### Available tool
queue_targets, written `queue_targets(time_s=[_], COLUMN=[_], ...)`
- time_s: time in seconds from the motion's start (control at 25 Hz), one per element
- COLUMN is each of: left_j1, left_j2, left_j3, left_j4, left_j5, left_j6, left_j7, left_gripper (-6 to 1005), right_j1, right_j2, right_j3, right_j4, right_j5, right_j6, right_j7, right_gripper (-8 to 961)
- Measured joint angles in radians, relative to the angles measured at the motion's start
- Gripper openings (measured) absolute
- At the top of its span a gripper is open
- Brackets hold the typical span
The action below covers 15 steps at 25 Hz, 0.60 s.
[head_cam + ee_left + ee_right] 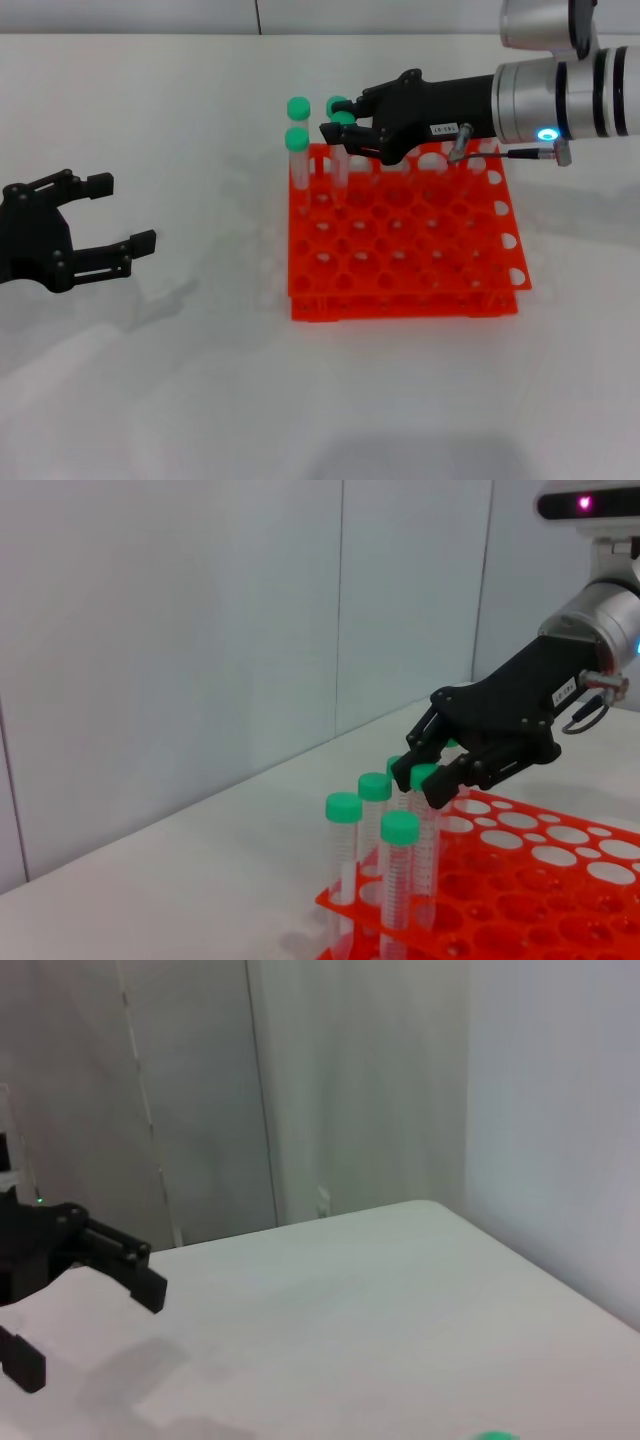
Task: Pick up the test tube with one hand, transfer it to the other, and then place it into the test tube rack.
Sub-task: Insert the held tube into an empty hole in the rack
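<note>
The orange-red test tube rack (400, 303) stands in the middle of the table and also shows in the left wrist view (500, 872). My right gripper (340, 119), with the white label sticker, reaches over the rack's back left corner. It is shut around the green cap of a test tube (344, 119) that stands upright in a second-row hole; the left wrist view shows this grip (426, 777). Five other green-capped tubes (296, 140) stand in holes beside it. My left gripper (122, 212) is open and empty, well above the table at the far left.
The right wrist view shows the left gripper (80, 1290) far off over the white table, and a sliver of green cap (495, 1435) at the picture's edge. A grey wall stands behind the table.
</note>
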Motion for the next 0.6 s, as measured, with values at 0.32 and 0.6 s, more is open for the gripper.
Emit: queue_targets(time_s=[0.32,0.6], left_j1=[-0.007,-0.009], left_j2=[0.000,0.000], left_j3=[0.000,0.000], left_j4=[0.000,0.000], left_j5=[0.000,0.000], left_j6=[0.002,0.004], left_j7=[0.000,-0.002], left_gripper=[880,880], right_j1=[0.000,-0.012], right_j2=[0.001,-0.003], right_j3=[-0.002,0.000], right_j4=[0.000,-0.022], right_j5=[-0.001,0.006], right_j6=[0.007,-0.025], right_j7=[0.006,0.006], right_gripper=[356,588])
